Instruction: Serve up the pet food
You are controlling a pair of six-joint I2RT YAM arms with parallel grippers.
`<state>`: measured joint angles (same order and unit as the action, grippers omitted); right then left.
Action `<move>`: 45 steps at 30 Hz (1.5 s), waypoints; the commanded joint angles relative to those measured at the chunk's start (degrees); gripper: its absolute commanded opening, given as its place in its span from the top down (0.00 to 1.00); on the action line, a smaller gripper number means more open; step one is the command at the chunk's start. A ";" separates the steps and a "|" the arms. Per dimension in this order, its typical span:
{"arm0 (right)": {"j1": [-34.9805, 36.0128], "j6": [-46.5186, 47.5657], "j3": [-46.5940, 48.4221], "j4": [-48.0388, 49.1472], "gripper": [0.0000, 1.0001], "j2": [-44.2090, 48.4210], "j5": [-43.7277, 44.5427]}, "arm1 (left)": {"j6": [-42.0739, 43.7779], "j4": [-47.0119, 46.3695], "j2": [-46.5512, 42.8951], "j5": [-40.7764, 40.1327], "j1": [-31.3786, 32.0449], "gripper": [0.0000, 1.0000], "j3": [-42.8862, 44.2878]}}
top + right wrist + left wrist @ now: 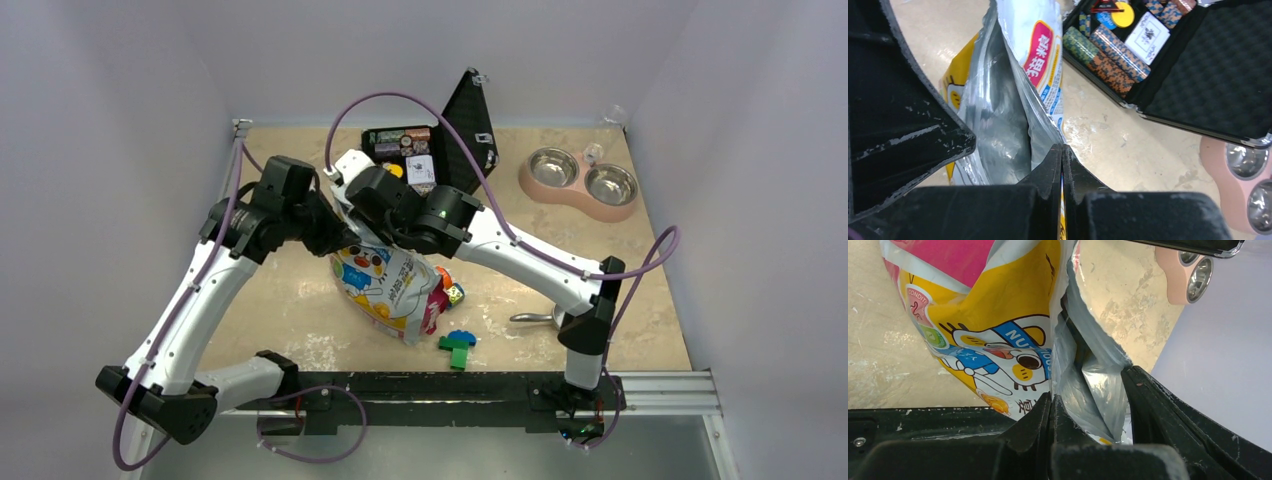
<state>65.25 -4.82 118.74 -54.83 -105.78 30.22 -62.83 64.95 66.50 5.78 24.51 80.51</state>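
The bag [385,285] stands near the middle of the table [300,310], its cartoon-printed front facing the arms' bases and its top reaching up into both arms. The left gripper [1052,405] is closed tight on one lip of the bag's mouth, the printed yellow side. The right gripper [1062,155] is pinched shut on the opposite lip, the side with the pink label. Between the two lips the silver lining shows as a narrow slot. Holding opposite edges like this looks meant to pull the mouth apart and steady the bag for lifting or tipping.

The pet food itself is not visible. Both wrist views look into the slot and show only foil, so the kibble is presumably lower down inside the bag.

To the far right of the bag, well apart from it, sits the pink double bowl [580,183] with two steel dishes, which is probably where the food is meant to go. Just behind the bag lies an open black case [415,155] of chips and cards. Toy blocks [457,345] lie near the bag's base on its near right. Further right of them lies what looks like a metal spoon [530,318], partly hidden by the right arm.
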 commanded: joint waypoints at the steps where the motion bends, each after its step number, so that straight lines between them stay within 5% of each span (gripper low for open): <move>1: -0.20 0.95 1.75 1.48 1.00 3.68 -6.68 | 1.93 -0.35 -3.93 -2.96 -0.69 1.00 -1.96; 5: -0.30 -1.33 3.44 -0.29 1.00 3.37 -13.87 | 2.32 -2.63 -5.00 -1.52 -0.69 1.00 -1.56; 9: -0.63 -2.57 2.63 -1.73 0.78 3.01 -16.91 | 2.24 -4.17 -6.76 -1.21 -0.69 1.00 -2.01; 16: -0.74 -2.85 0.17 -2.15 0.64 3.17 -17.22 | 2.51 -3.55 -7.20 -0.95 -0.72 1.00 -1.74; 19: -0.65 -2.78 1.37 -3.14 1.00 2.51 -15.00 | 2.22 -2.81 -7.49 -1.43 -0.77 1.00 -1.75; 24: -0.57 -5.44 7.16 -3.77 1.00 2.29 -21.89 | -1.35 -5.71 -7.96 1.56 -0.99 0.98 -5.43; 38: -0.57 -8.28 4.00 0.56 1.00 5.22 -29.95 | -6.45 -12.26 -7.68 5.74 -1.31 0.61 -10.66; 42: -0.57 -7.87 4.98 -0.44 1.00 5.24 -29.33 | -5.92 -11.92 -6.06 6.92 -1.31 0.66 -11.07; 45: -0.57 -7.77 4.90 -0.81 1.00 5.75 -25.46 | -1.69 -9.55 -4.95 4.49 -1.31 0.81 -9.14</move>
<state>63.70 -11.53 121.47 -58.50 -105.25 4.97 -68.20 55.27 60.23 11.11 23.38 69.19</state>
